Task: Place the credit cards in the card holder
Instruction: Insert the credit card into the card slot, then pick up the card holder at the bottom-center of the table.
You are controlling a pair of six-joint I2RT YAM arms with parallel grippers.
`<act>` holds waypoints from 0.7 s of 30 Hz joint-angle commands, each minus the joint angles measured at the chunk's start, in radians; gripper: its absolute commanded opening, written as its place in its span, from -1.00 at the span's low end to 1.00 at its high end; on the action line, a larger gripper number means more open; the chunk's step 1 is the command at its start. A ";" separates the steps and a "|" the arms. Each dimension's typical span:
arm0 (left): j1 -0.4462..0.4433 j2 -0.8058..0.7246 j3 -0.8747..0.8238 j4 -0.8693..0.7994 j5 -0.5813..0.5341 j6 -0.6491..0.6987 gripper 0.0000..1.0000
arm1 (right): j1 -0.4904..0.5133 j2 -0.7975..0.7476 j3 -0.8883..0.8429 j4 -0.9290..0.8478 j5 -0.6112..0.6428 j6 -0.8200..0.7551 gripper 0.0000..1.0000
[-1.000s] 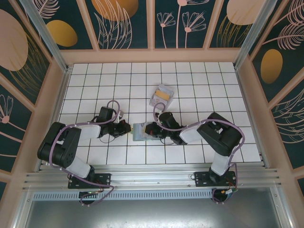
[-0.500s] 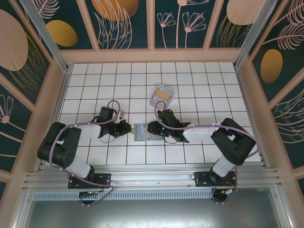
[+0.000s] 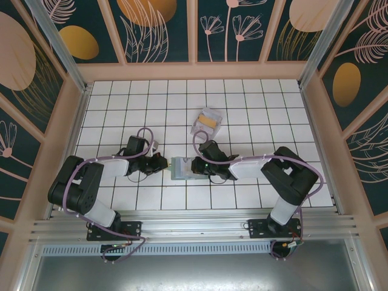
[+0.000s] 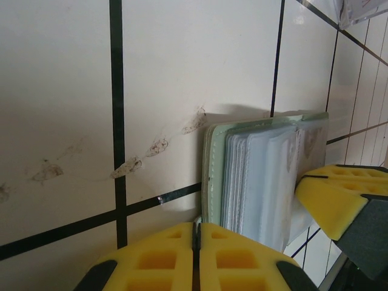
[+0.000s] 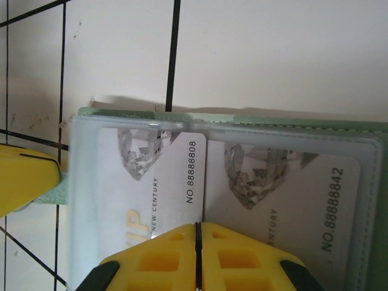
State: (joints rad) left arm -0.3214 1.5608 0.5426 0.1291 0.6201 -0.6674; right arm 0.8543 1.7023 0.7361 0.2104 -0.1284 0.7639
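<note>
The card holder (image 3: 179, 171) lies open on the tiled surface (image 3: 254, 97), a little nearer the front edge than the middle. Both arms are stretched low toward it, one from each side.

The left pincer (image 3: 160, 163) sits at the holder's left edge. In its wrist view its yellow pads (image 4: 173, 233) are pressed together with only a thin seam between them, just beside the corner of the green cover. I cannot tell whether they nip any of it.

The right pincer (image 3: 195, 165) rests over the holder's right half. Its pads (image 5: 212, 236) are likewise closed tight against each other, lying on top of the clear sleeves (image 5: 85, 182). Under that plastic two printed cards (image 5: 182, 176) sit side by side, edge to edge along the middle fold. The green cover shows as a narrow border past the sleeves on the far side.

The credit cards (image 3: 206, 122) lie in a clear plastic box farther back, well apart from the holder, with bare tiles between. Open tiles spread all round to the framed walls (image 3: 194, 71), widest toward the back and the right.
</note>
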 commanded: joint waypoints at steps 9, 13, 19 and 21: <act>-0.006 0.007 0.022 0.022 0.018 -0.015 -0.93 | 0.045 0.088 0.101 0.021 -0.049 0.005 -0.82; -0.006 0.006 0.028 0.020 0.020 -0.015 -0.93 | 0.049 0.090 0.108 0.038 -0.066 0.014 -0.82; -0.005 -0.034 0.052 -0.015 0.003 -0.010 -0.96 | 0.035 0.016 0.087 -0.003 -0.035 -0.004 -0.82; -0.006 -0.056 0.074 -0.045 -0.006 -0.002 -0.97 | 0.025 -0.017 0.073 -0.009 -0.024 -0.009 -0.82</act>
State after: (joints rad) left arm -0.3214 1.5494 0.5682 0.1112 0.6182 -0.6746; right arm 0.8883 1.7615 0.8215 0.2157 -0.1581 0.7639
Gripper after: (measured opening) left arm 0.089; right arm 0.089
